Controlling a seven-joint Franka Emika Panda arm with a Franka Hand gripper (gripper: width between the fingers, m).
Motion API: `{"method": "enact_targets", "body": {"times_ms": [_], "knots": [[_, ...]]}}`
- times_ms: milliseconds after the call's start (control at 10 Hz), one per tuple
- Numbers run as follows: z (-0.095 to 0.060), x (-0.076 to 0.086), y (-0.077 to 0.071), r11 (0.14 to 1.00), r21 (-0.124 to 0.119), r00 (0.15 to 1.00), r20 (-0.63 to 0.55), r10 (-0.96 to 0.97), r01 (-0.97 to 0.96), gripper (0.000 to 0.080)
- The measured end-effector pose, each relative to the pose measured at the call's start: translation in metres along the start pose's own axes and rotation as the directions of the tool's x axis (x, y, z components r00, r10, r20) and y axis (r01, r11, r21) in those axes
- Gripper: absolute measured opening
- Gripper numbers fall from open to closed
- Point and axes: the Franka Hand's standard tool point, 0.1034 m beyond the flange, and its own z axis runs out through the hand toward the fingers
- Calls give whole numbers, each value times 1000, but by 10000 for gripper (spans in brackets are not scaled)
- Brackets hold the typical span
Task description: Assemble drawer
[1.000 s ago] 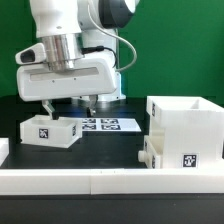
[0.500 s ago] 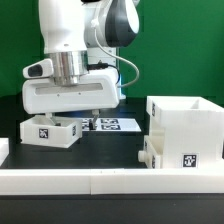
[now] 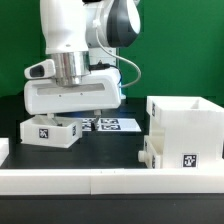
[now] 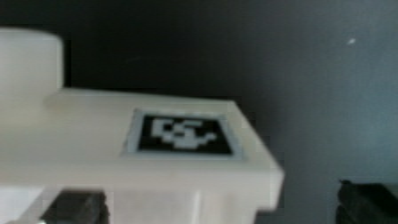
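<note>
A small white open-topped tray (image 3: 50, 131) with a black-and-white tag lies on the black table at the exterior view's left. My gripper (image 3: 67, 118) hangs low right over it, jaws open, one finger on each side of the tray's tagged wall. In the wrist view the tray (image 4: 125, 140) fills the lower left of the frame with its tag showing. My gripper (image 4: 214, 205) straddles the tray; one dark finger (image 4: 365, 196) stands clear of its edge. The tall boxy shell (image 3: 188, 125) stands at the exterior view's right, with a second tray (image 3: 150, 152) against its left side.
The marker board (image 3: 112, 124) lies flat on the table behind the tray. A long low white rail (image 3: 90, 180) runs along the front edge. A green wall stands behind.
From one second ago the arm has turned and come down over the small tray. Over the last half second the arm has moved slightly right.
</note>
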Motion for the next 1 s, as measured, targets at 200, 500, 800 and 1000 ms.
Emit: {"method": "enact_targets", "body": {"times_ms": [200,500,800,1000], "knots": [[3,-2,-2,1000,-13,1000,5,-10,10,649],[4,0,3,1000,-15,1000,6,-23,23,520],[3,4,4,999,-14,999,2,-36,36,246],[3,5,4,999,-14,999,-1,-38,38,69]]}}
